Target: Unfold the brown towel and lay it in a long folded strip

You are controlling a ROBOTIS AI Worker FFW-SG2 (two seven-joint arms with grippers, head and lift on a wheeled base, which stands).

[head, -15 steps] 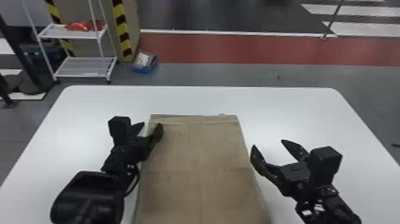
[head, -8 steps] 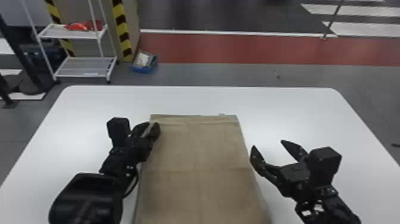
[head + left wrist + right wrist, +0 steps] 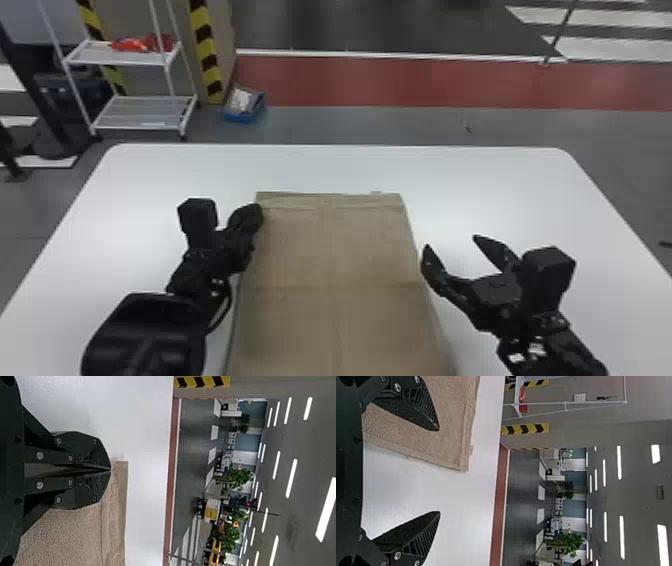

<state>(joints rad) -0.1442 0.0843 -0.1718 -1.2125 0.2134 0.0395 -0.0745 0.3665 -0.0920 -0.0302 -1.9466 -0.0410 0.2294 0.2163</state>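
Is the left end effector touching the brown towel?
Cannot tell. In the left wrist view, the left end effector, its fingers shut together, overlaps the edge of the brown towel, hiding any contact or gap there.

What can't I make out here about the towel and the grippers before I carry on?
- The towel's near end: cut off by the head view's bottom edge.
- Whether cloth is pinched in the left gripper: its closed fingers hide that in the left wrist view.
- How many layers lie underneath: the top layer covers them in the head view.
- The small tab at the far edge: too small to identify in the head view.
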